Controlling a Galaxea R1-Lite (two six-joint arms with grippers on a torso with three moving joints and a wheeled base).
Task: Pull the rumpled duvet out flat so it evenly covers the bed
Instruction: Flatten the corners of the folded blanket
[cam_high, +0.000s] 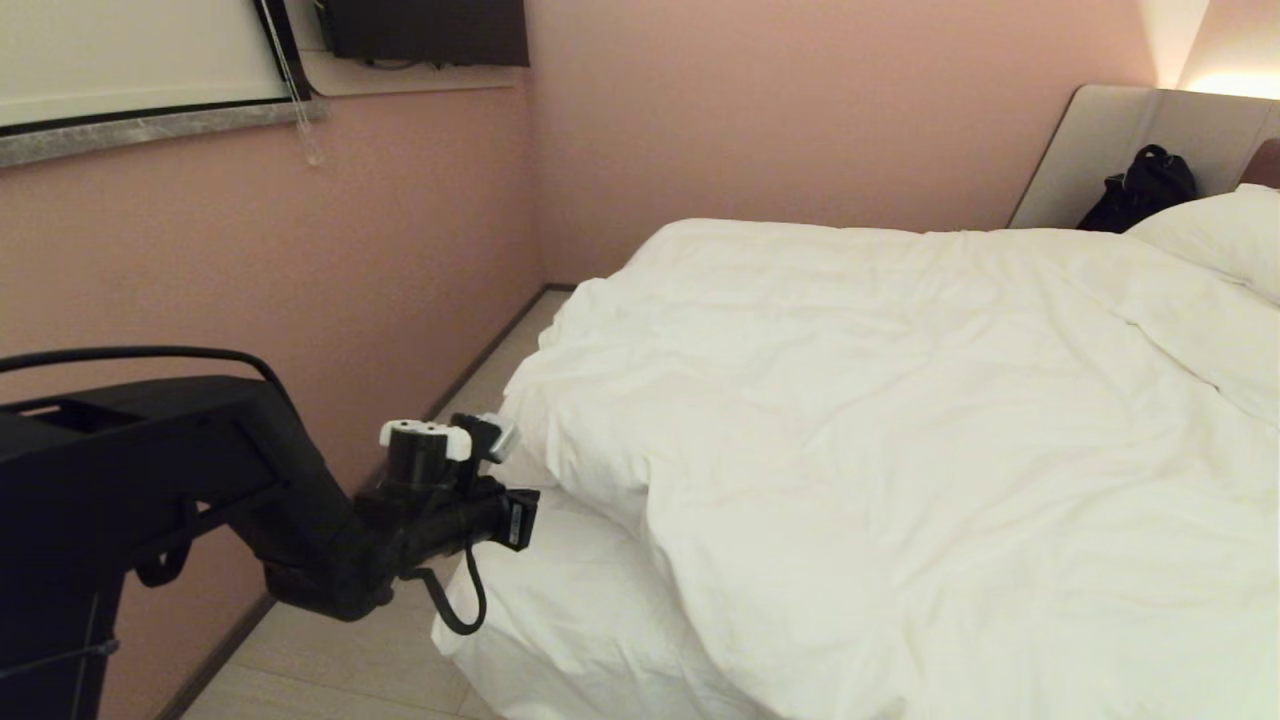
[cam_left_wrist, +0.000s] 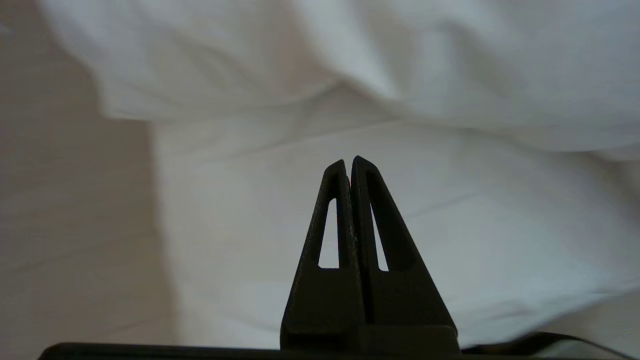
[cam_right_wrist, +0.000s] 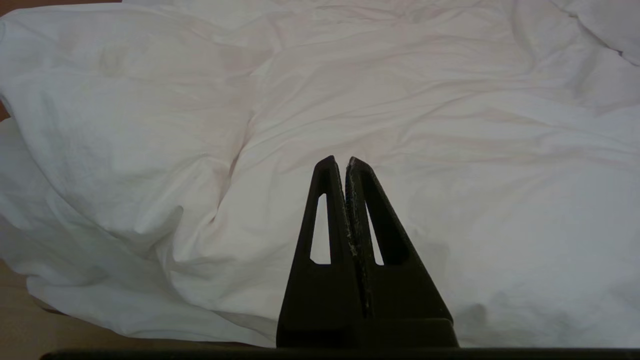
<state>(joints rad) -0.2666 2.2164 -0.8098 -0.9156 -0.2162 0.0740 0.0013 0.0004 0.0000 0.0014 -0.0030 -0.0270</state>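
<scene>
The rumpled white duvet (cam_high: 900, 400) lies across the bed and stops short of the near left corner, where the bare sheeted mattress (cam_high: 580, 600) shows. My left arm (cam_high: 300, 500) reaches in from the lower left to that corner. In the left wrist view my left gripper (cam_left_wrist: 350, 162) is shut and empty, hovering over the sheet (cam_left_wrist: 280, 225), with the duvet's edge (cam_left_wrist: 350, 65) just beyond its tips. My right gripper (cam_right_wrist: 345, 162) is also shut and empty, above the wrinkled duvet (cam_right_wrist: 400, 100). It is out of the head view.
A white pillow (cam_high: 1220, 235) and a black bag (cam_high: 1140, 190) sit at the beige headboard (cam_high: 1120, 130) on the far right. A narrow strip of pale floor (cam_high: 330, 660) runs between the pink wall (cam_high: 300, 250) and the bed's left side.
</scene>
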